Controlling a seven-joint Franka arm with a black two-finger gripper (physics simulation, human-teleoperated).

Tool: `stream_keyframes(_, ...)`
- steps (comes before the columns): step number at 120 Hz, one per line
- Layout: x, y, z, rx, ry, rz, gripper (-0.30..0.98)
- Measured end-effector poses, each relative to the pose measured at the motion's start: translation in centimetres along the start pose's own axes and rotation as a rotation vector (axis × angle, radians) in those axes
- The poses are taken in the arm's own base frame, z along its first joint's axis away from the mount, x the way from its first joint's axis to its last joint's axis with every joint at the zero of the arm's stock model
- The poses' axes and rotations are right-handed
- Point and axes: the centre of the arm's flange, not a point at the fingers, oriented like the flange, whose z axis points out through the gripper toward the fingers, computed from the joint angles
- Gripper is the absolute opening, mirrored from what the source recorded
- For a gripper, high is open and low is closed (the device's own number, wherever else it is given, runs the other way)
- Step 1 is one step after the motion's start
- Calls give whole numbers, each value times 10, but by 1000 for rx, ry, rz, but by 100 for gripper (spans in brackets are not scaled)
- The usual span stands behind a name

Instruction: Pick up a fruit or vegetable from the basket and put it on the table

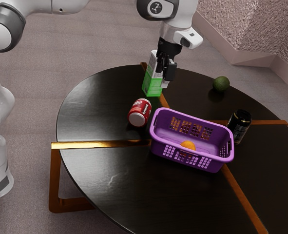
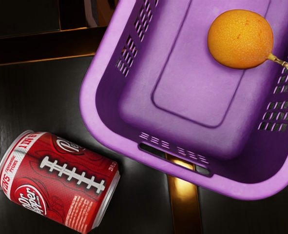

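Stemmed orange fruit (image 2: 240, 39) was the object of the task. The round black table (image 1: 100, 107), inlaid with brown strips, supported all the items. From the exterior view's upper left, the white Franka arm (image 1: 68, 5) extended above it. The purple perforated basket (image 1: 156, 147) rested on the tabletop. The green-and-white carton (image 1: 152, 88) stood upright, partly hidden by the black gripper (image 1: 167, 74); whether this end effector was wide or narrow could not be determined. The red Dr Pepper can (image 2: 58, 180) lay on its side near one end of the basket, apart from it. The black can (image 1: 240, 127) stood just beside the opposite end. Well apart from the basket, the dark green avocado (image 1: 220, 84) lay on the tabletop. The orange fruit lay inside the basket, on its floor, its stem directed toward a perforated long wall.
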Motion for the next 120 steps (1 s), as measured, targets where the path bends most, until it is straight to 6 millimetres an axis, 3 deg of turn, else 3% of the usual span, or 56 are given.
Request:
stream_keyframes(45,1,-3,2,-24,-1,-5,69)
stream_keyframes(63,35,-22,-16,12,59,35,69)
stream_keyframes(67,44,-8,-19,29,68,96,69)
stream_keyframes(77,61,59,-26,57,91,328,69)
stream_keyframes(82,64,79,-25,67,89,427,68)
stream_keyframes(94,67,84,-20,83,71,595,68)
stream_keyframes(102,80,90,5,86,29,698,69)
stream_keyframes(120,107,122,63,56,-24,947,68)
